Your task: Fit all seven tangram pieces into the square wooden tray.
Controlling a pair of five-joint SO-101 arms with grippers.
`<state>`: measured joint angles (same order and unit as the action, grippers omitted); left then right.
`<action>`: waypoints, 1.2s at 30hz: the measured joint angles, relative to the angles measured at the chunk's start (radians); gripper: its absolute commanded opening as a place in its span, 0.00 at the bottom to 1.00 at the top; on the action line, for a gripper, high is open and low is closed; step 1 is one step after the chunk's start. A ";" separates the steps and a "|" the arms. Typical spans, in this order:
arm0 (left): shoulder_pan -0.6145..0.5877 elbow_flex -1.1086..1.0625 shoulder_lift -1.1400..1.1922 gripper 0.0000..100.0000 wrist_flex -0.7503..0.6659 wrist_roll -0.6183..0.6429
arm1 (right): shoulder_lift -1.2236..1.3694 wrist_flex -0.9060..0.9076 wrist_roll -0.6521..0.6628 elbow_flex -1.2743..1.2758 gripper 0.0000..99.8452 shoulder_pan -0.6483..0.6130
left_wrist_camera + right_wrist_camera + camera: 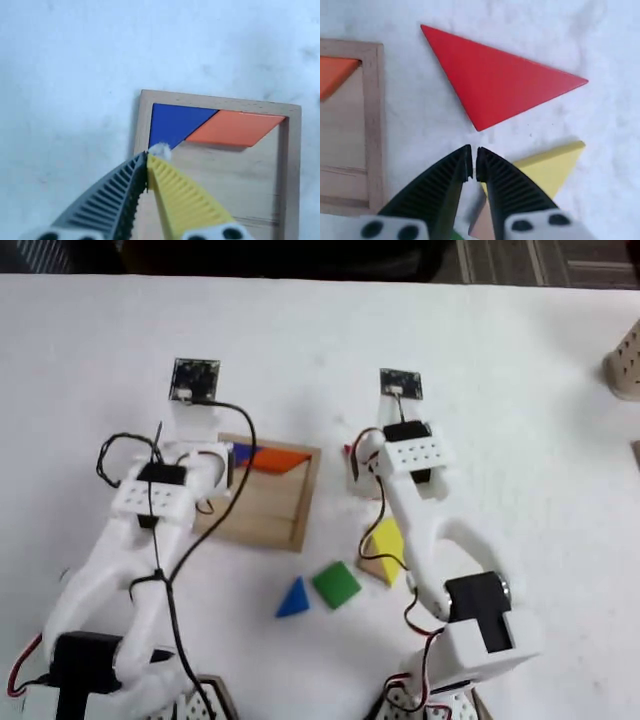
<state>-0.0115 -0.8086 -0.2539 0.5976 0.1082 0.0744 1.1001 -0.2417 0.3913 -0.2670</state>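
Just ahead of your right gripper (472, 162) lies the red triangle (500, 80), long edge slanting across. Gripper is clenched, empty.

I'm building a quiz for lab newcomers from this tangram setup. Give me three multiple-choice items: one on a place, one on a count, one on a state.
1. Where is the red triangle relative to the tray?
A inside it
B on the table outside it
C propped on its rim

2. How many pieces lie in the tray?
A two
B four
C seven

3. The orange piece is:
A lying flat
B standing on edge
C lifted in the air

Key:
1 B: it lies on the white table, apart from the rim.
2 A: just the blue piece and the orange piece are inside.
3 A: it rests flat on the tray floor.
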 measured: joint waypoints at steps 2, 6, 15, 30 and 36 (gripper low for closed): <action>0.000 0.000 0.000 0.02 0.000 0.000 | 0.000 0.017 0.031 0.018 0.02 -0.011; -0.003 0.000 0.000 0.02 0.000 0.000 | -0.037 0.023 0.104 0.069 0.02 -0.071; -0.044 -0.009 0.058 0.02 -0.123 0.000 | -0.244 -0.080 0.118 0.269 0.02 -0.110; -0.043 0.014 0.121 0.02 -0.080 0.000 | -0.253 -0.149 0.129 0.310 0.02 -0.087; -0.078 0.014 0.121 0.02 -0.080 -0.002 | -0.288 -0.115 0.262 0.362 0.02 -0.086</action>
<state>-0.0898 -0.7948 -0.1327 0.5178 0.1066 -0.2140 0.9851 0.0207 0.7534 -0.3529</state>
